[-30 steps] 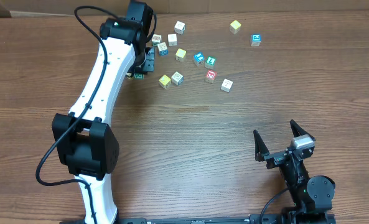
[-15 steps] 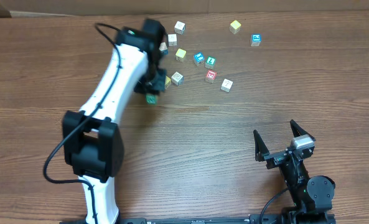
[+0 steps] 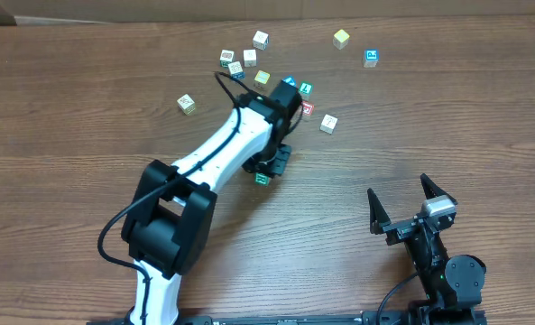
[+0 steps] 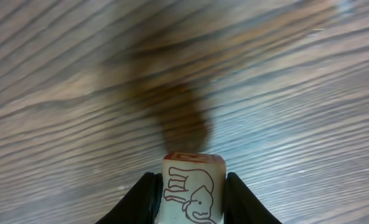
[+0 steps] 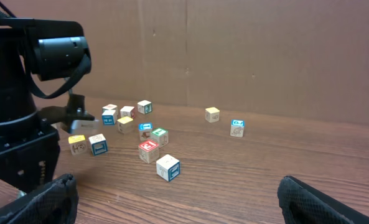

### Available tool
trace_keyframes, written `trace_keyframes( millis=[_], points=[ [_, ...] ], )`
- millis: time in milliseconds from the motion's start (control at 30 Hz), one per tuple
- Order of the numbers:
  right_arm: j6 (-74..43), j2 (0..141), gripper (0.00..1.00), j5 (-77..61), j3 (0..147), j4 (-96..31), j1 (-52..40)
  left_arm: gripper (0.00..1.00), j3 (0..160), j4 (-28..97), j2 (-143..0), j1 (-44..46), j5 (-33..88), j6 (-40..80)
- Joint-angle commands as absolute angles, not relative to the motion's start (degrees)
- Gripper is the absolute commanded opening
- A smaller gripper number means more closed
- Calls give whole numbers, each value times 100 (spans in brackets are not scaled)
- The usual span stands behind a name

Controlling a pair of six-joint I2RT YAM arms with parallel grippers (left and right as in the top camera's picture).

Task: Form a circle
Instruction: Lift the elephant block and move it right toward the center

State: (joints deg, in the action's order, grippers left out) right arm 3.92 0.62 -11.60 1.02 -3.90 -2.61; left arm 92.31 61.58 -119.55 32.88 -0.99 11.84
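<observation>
Right gripper (image 3: pixel 398 187): is standing nearest the robot's base, with its fingers spread wide and gripping nothing.
Left gripper (image 4: pixel 191 180): is reaching over the middle of the table (image 3: pixel 69 135), with its black fingers clamping the dog cube (image 4: pixel 193 167) from both sides.
Dog cube, look: is showing cream wood with a black dog outline on one face.
Cube clump (image 3: pixel 307 109): is lying just beyond the left gripper as a loose arc of small cream picture cubes, with a red-printed face in the middle.
Cube clump, neighbours: is sitting nearer than a yellow cube (image 3: pixel 341 38) and a blue-faced cube (image 3: pixel 371 57).
Left wrist view only: is showing the dog print.
Overhead only: is showing a green face under the gripper.
Right wrist view only: is showing the clump (image 5: pixel 149 149) from the side, with its cubes close together but apart.
</observation>
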Motion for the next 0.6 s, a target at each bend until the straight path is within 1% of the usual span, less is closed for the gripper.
trace_keyframes(
  millis=[0, 267, 567],
  points=[
    [416, 16, 100, -1146, 45, -357, -255, 27, 9190, 6071, -11806, 3452, -45, 1334],
    [416, 16, 100, -1146, 45, -357, -255, 28, 9107, 5739, -11806, 3719, -38, 1568],
    [416, 16, 100, -1146, 45, -357, -255, 29, 9028, 5439, -11808, 3732, -43, 1629]
  ],
)
